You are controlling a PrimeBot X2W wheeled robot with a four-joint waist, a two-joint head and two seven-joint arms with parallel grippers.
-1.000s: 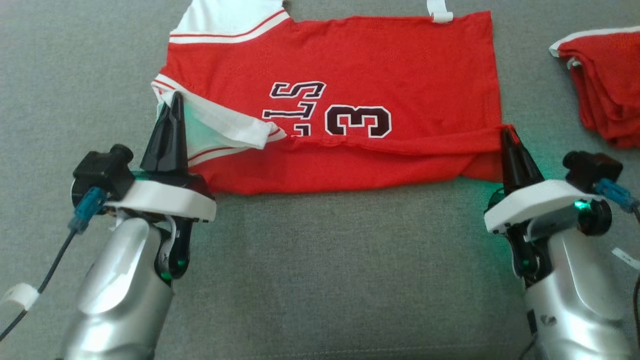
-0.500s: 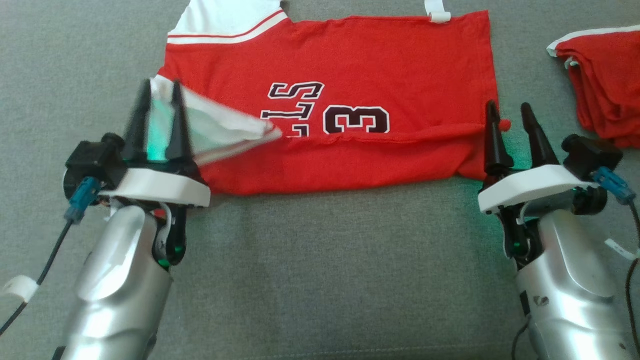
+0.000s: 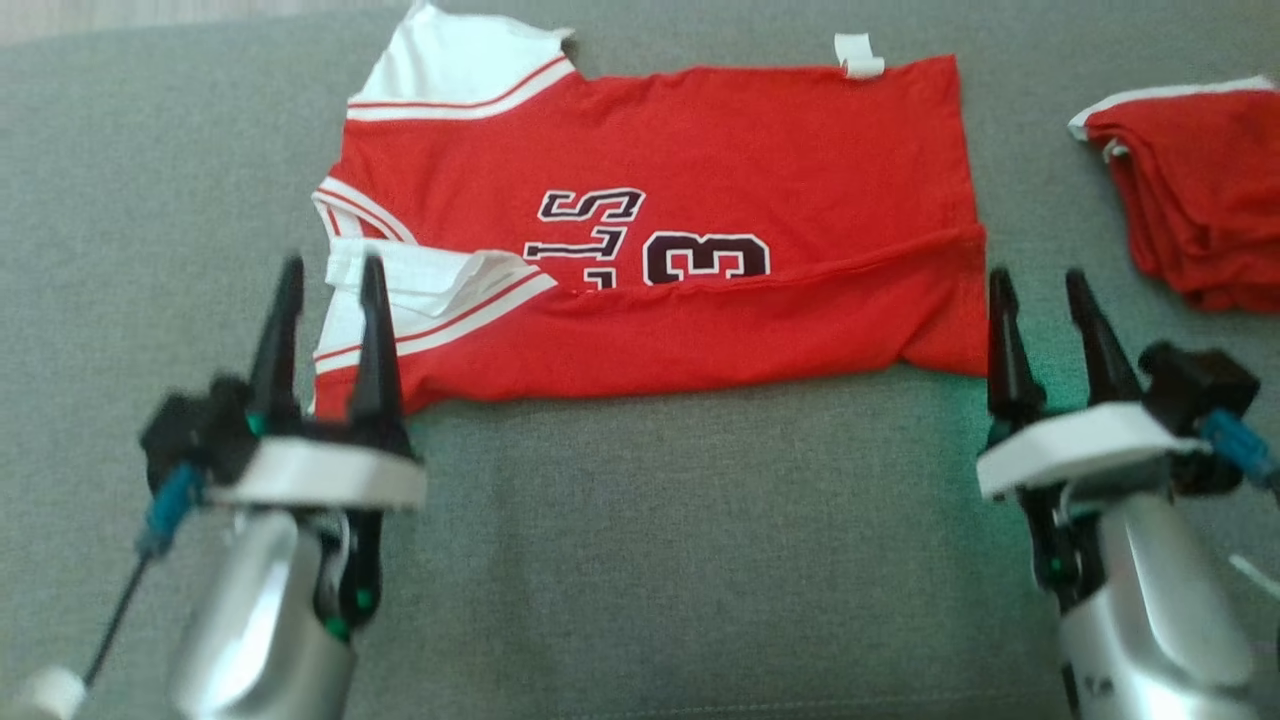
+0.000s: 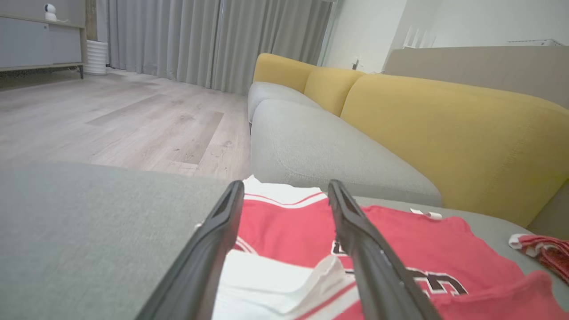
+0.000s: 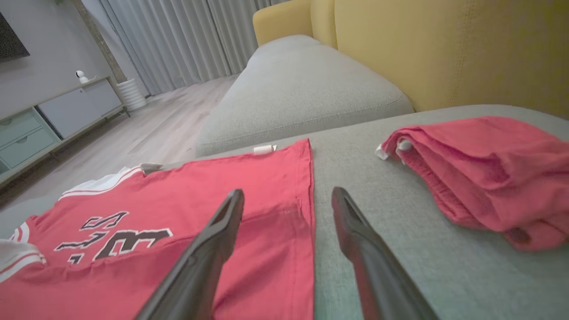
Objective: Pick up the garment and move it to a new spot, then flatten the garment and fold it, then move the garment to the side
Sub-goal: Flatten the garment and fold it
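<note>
Sideways, red jersey (image 3: 760, 140), long axis left-right, sleeves leftward, hem rightward.

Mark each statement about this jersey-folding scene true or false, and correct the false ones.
1. The left claw is open and holds nothing. True.
2. The right claw is shut on the hem of the jersey. False: it is open and holds nothing, just off the jersey's right edge.
3. The jersey's near edge is folded up over the lower part of the printed number. True.
4. The second red garment lies to the left of the jersey. False: it lies to the jersey's right, apart from it.
5. The jersey rests on a wooden table. False: it lies on a grey cushion.
</note>
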